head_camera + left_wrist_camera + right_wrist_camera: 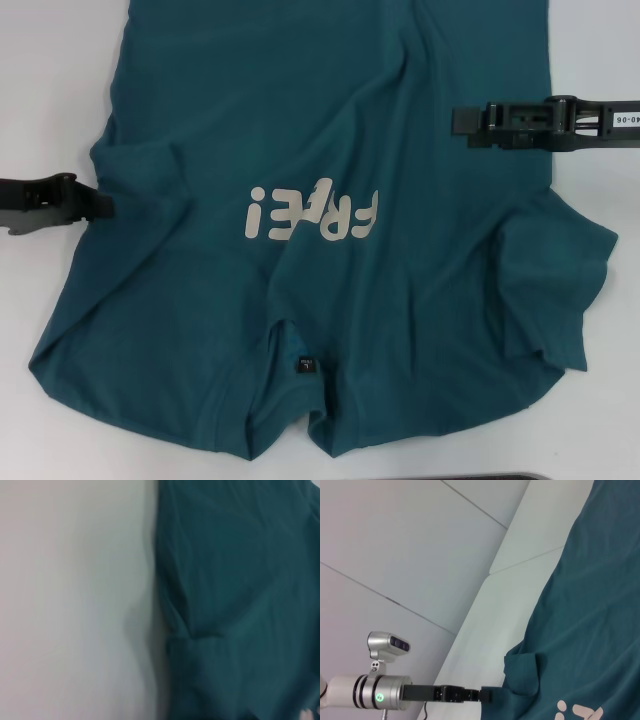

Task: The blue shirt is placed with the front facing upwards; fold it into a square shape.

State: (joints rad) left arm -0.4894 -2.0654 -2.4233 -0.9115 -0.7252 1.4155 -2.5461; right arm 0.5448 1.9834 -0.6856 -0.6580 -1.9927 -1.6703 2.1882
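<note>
The blue shirt [330,120] lies spread on the white table [40,80], front up. Its cream lettering [312,213] reads upside down, and the collar with a small dark neck tag [305,367] is nearest me. My left gripper [103,206] sits low at the shirt's left edge, its tip touching the bunched left sleeve [140,170]. The right wrist view shows that left gripper [486,696] against the same sleeve edge. My right gripper [460,122] hovers above the shirt's right side, clear of the cloth. The left wrist view shows only the shirt [240,605] and table.
The right sleeve [555,290] lies wrinkled and partly folded at the right. Bare table runs along both sides of the shirt. A dark strip [500,477] shows at the near edge. Wall panels [395,540] rise behind the table's far side.
</note>
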